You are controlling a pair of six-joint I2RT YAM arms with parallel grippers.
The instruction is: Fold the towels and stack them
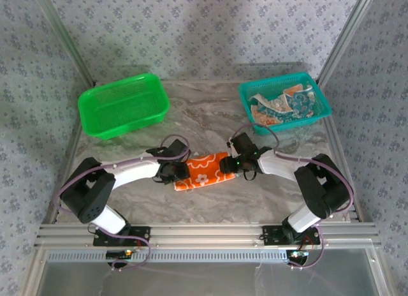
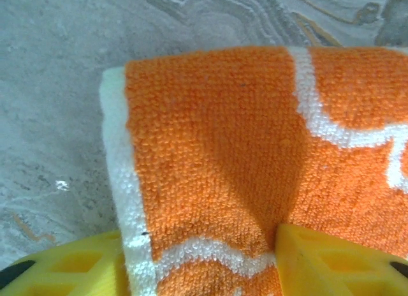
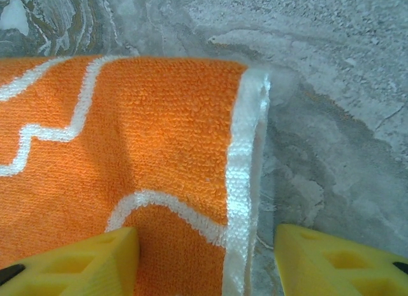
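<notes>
An orange towel point(image 1: 203, 171) with white flower lines lies folded into a strip on the marble table, between the two arms. My left gripper point(image 1: 173, 171) is low over its left end. In the left wrist view the towel's point(image 2: 217, 136) white-edged end lies flat between the jaws of the left gripper point(image 2: 199, 264), which stands open, and one yellow finger point(image 2: 331, 264) presses into the cloth. My right gripper point(image 1: 236, 162) is at the right end. It point(image 3: 207, 261) is open, with one finger point(image 3: 76, 264) on the towel point(image 3: 140, 130) and the other finger point(image 3: 338, 261) on bare table. More printed towels point(image 1: 284, 106) lie crumpled at the back right.
A green mesh basket point(image 1: 123, 105) stands at the back left. A teal mesh basket point(image 1: 322, 103) at the back right holds the crumpled towels. Metal frame posts rise at both back corners, and a rail point(image 1: 204, 232) runs along the near edge.
</notes>
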